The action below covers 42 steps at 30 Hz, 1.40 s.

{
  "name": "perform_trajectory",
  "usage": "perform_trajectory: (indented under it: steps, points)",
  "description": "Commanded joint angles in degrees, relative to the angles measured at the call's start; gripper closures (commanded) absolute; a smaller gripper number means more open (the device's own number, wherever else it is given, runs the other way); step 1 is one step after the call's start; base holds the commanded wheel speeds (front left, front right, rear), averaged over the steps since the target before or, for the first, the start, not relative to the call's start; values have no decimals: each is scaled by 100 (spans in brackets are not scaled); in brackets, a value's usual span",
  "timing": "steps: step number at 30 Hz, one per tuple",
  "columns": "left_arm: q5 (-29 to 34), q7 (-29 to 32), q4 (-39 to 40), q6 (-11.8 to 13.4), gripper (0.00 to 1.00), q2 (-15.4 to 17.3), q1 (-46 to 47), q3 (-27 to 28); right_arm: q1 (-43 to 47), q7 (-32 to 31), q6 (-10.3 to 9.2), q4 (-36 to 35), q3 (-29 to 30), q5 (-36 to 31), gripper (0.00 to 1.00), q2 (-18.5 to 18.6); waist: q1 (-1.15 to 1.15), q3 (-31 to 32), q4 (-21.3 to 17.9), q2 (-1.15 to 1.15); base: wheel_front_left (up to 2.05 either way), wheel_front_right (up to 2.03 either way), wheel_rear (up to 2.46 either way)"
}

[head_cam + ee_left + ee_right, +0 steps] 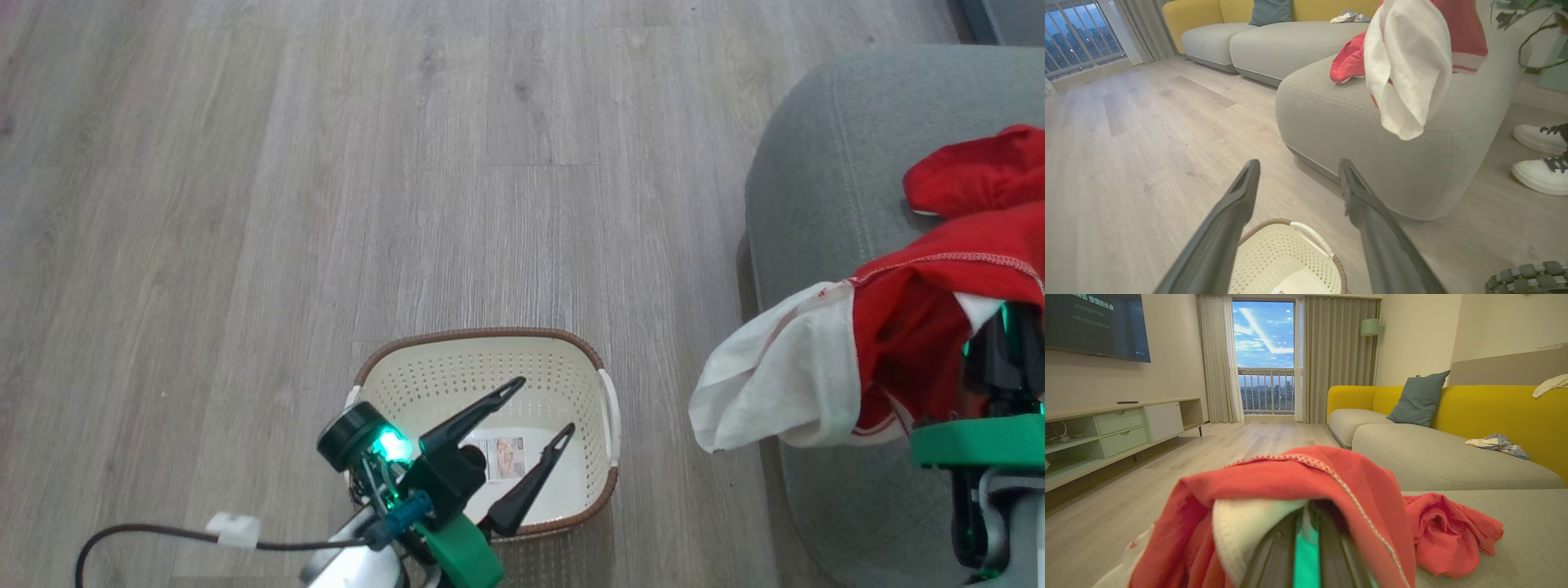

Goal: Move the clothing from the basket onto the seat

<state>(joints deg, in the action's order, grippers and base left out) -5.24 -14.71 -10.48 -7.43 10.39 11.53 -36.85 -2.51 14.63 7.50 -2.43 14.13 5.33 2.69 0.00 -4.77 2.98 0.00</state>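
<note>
The cream basket (482, 336) stands on the wood floor holding nothing but its label sticker. My left gripper (544, 405) hangs open over it with nothing between its fingers; the left wrist view shows this gripper (1298, 167) above the basket (1290, 261). At the right, my right gripper (1000, 343) is shut on a red and white garment (816, 367) that drapes over its fingers, above the near edge of the grey seat (824, 147). A second red garment (980, 175) lies on the seat. In the right wrist view the held garment (1298, 477) covers my fingertips, and the lying garment (1449, 535) is beyond.
A person's white shoes (1539, 159) stand on the floor right of the seat. A grey and yellow sofa (1433, 453) with a teal cushion (1419, 398) runs behind. A TV cabinet (1122, 428) lines the left wall. A dark cable (147, 535) trails from my left arm.
</note>
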Motion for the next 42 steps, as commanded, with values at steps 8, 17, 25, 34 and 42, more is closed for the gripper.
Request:
perform_trajectory:
  steps: [8,17,25,34,42]
  points:
    - [-203,-29,191,-5,0,-128,-12,315,-87,37,-1,-19,-55,118,100,21,0,-23,-70,0,0,0,0]
    - [-110,-29,238,-5,0,-129,10,484,-196,37,-1,-161,34,58,100,20,0,-58,-251,0,0,0,0]
    - [20,-29,398,-5,0,-99,103,439,-347,37,-1,-412,134,14,100,20,0,-253,-901,0,0,0,0]
    - [71,-29,553,-5,0,13,304,300,-442,37,-1,-650,247,90,100,19,0,-602,-1940,0,0,0,0]
    - [175,-29,643,-5,0,189,526,66,-446,37,-1,-742,422,282,100,19,0,-1007,-2661,0,0,0,0]
